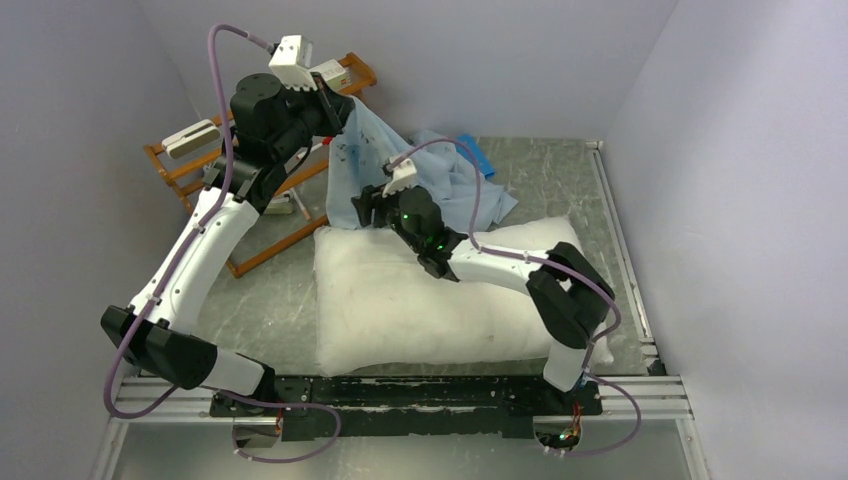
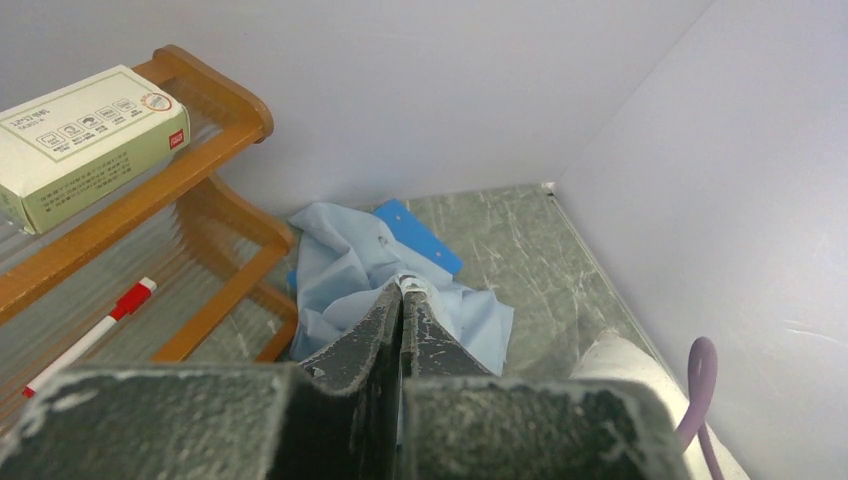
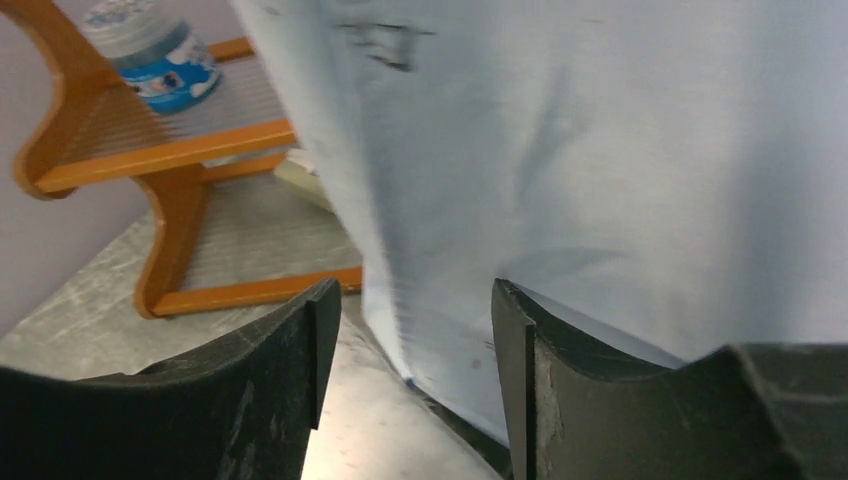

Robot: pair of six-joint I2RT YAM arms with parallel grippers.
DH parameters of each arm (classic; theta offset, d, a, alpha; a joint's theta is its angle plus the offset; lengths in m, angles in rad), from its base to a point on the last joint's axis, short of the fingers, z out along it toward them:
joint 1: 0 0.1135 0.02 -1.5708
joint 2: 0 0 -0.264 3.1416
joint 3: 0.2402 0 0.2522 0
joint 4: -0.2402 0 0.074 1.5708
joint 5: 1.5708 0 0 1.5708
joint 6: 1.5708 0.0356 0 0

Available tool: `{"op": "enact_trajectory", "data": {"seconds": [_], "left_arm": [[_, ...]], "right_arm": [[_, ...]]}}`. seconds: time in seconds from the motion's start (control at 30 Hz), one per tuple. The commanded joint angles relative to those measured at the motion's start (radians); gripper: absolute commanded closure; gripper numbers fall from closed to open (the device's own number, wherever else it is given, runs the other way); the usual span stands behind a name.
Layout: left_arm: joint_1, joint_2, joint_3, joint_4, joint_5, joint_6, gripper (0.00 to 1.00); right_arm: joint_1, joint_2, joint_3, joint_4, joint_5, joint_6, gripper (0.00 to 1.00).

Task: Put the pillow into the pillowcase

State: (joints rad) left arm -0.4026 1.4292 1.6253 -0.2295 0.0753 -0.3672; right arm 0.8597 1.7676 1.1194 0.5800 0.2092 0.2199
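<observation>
Pillow lies long axis L–R; L fingers pinch hanging pillowcase; R fingers spread.

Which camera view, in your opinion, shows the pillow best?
Top external: the pillow lies nearly whole there, only the right arm crossing it. The left wrist view catches one white corner; the right wrist view shows none.

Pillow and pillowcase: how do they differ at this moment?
The pillow is white and plump; the pillowcase is pale blue, thin and wrinkled. The pillow lies flat on the table; the pillowcase is held up at one end by the shut left gripper. Both are soft, and the pillow is not yet inside.
</observation>
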Motion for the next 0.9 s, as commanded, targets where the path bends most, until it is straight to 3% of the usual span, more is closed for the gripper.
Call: {"op": "enact_trajectory", "data": {"seconds": [0.0,0.13,0.3,0.33,0.4,0.43,0.57,0.73,0.87], "left_arm": [[0.008,-0.004,0.004,0.013,0.019,0.001,0.95],[0.008,0.000,0.001,-0.002,0.010,0.018,0.95],[0.008,-0.005,0.007,-0.015,-0.005,0.029,0.95],[0.008,-0.007,0.005,-0.013,-0.008,0.031,0.95],[0.008,-0.004,0.002,-0.011,-0.011,0.035,0.95],[0.008,0.000,0.006,-0.016,-0.014,0.043,0.95],[0.008,0.025,0.018,-0.060,-0.072,0.118,0.95],[0.045,0.053,-0.007,-0.073,-0.121,0.149,0.95],[0.060,0.075,0.001,-0.019,-0.097,0.123,0.95]], "right_arm": [[0.050,0.058,0.069,0.093,0.031,-0.002,0.37],[0.056,0.095,0.103,0.056,0.199,0.036,0.40],[0.050,0.130,0.149,0.011,0.386,-0.026,0.59],[0.042,0.133,0.154,0.013,0.373,-0.043,0.67],[0.029,0.123,0.150,0.018,0.305,-0.089,0.97],[0.023,0.107,0.140,0.015,0.266,-0.112,1.00],[-0.038,-0.036,0.035,-0.008,0.119,-0.162,1.00],[-0.281,-0.158,-0.028,-0.107,-0.090,-0.108,1.00],[-0.420,-0.109,0.090,-0.201,-0.193,-0.167,1.00]]}}
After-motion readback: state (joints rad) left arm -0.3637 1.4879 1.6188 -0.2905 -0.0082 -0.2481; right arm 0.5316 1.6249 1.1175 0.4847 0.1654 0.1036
